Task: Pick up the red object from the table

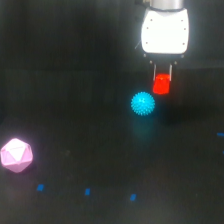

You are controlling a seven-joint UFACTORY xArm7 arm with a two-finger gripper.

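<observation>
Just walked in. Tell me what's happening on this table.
A single robot arm has its tool down over the red object, with the fingers on either side of it. Whether it is off the dark table yet is hard to tell. The cyan spiky ball sits just beside it toward the exterior view's left, and a pink polyhedron lies far off on that side, both untouched.

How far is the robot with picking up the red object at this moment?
Done: the gripper has reached the red object, its fingers on both sides of it. In hand: the grasp; whether it is already lifted off the table I cannot tell. Left: a clear lift. The cyan ball lies close beside it, the pink polyhedron far away.
</observation>
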